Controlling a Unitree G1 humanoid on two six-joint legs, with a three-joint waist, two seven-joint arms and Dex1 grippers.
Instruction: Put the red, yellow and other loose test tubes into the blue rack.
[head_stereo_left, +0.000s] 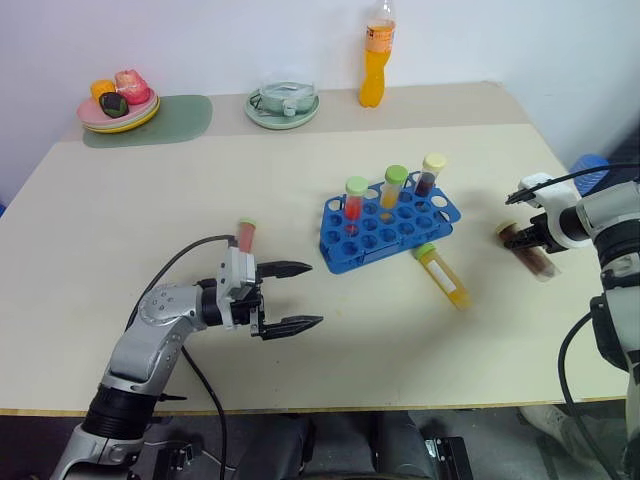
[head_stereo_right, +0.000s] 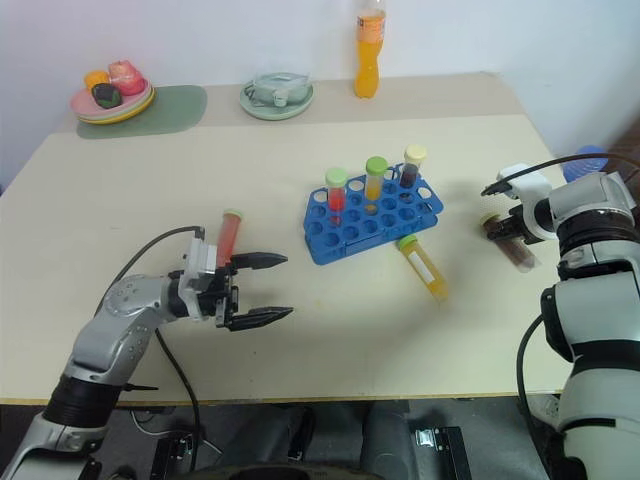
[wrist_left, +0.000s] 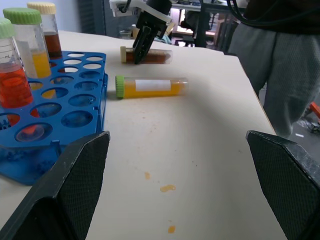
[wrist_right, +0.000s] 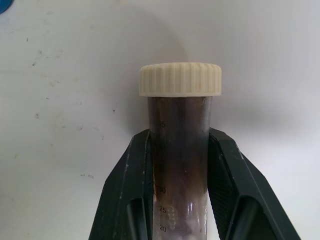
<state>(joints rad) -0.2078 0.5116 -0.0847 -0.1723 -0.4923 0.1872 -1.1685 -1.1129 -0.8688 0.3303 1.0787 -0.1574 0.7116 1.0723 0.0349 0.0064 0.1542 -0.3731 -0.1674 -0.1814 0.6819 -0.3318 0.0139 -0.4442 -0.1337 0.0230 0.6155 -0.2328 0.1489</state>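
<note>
The blue rack (head_stereo_left: 372, 236) stands mid-table with three capped tubes upright in it. A loose dark brown test tube (wrist_right: 180, 135) with a pale cap lies on the table to the right of the rack, and my right gripper (head_stereo_left: 524, 236) is shut on it near the cap. A loose yellow test tube (head_stereo_left: 443, 276) with a green cap lies just in front of the rack's right end. A loose red test tube (head_stereo_right: 228, 234) lies left of the rack, just beyond my left gripper (head_stereo_left: 292, 296), which hangs open and empty, pointing toward the rack.
At the back of the table stand a tall orange drink bottle (head_stereo_left: 377, 55), a round green plate (head_stereo_left: 283, 104) and stacked plates with toy food (head_stereo_left: 118, 103) on a green mat. A person in grey trousers (wrist_left: 265, 45) stands past the table's front edge.
</note>
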